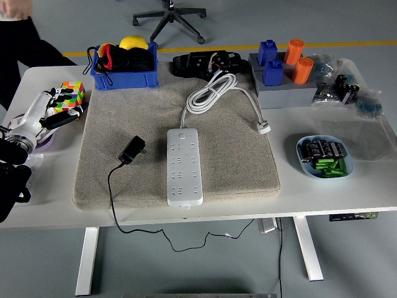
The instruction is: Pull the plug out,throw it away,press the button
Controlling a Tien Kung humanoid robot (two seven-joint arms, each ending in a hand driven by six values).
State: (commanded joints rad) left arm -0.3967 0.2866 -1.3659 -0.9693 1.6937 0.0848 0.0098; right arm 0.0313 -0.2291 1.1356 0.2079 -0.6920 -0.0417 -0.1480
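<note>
A white power strip lies lengthwise in the middle of a beige mat, with no plug in its sockets. A black plug adapter rests on the mat to its left, its black cord trailing over the table's front edge. The strip's own white cable is coiled behind it, ending in a white plug. My left hand hovers at the table's far left edge, just off the mat, fingers relaxed and holding nothing. My right arm is out of view.
A blue bin with a yellow ball sits at the back left, a colour cube beside my hand. Blue and orange blocks stand on a grey base at the back right. A dish of batteries lies right. A person stands at the top left corner.
</note>
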